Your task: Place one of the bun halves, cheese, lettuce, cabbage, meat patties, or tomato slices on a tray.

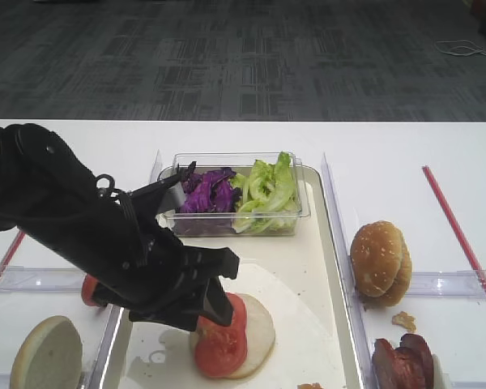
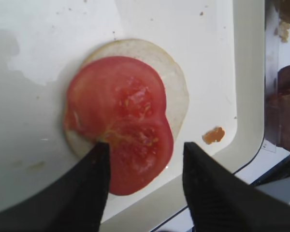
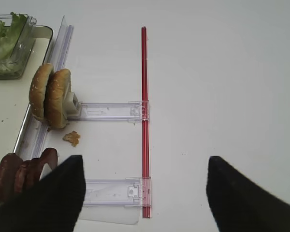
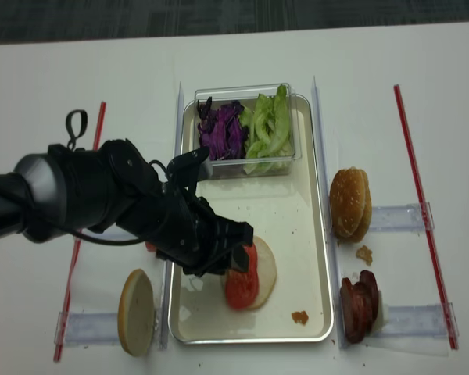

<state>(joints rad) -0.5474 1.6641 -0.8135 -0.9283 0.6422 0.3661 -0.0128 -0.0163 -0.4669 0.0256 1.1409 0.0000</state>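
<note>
**Here, tomato slices lie on a bun half in the tray, under an open left gripper**

Here the left gripper hovers low over the tray, its two dark fingers spread apart with nothing between them. In the left wrist view the fingers frame the near edge of two overlapping tomato slices, which lie flat on a pale bun half near the tray's front. The slices rest free of the fingers, so they appear to have been set down as the layer above the bread. A small orange crumb sits just beside the stack.

At the tray's far end stands a clear tub holding purple cabbage on the left and green lettuce on the right, kept together as loose supplies. Outside the tray on the right, two sesame bun halves stand on edge against a clear holder, and dark meat patties stand on edge nearer the front. On the left, another pale bun half leans outside the tray.

The right gripper hangs wide open and empty over bare white table, well apart from the tray, apparently waiting.

In the exterior views the left arm covers part of the tomato and bun, and a red shape behind the arm is too hidden to name. No cheese is visible. The patties are cut off by the frame edge in the exterior high view.
</note>
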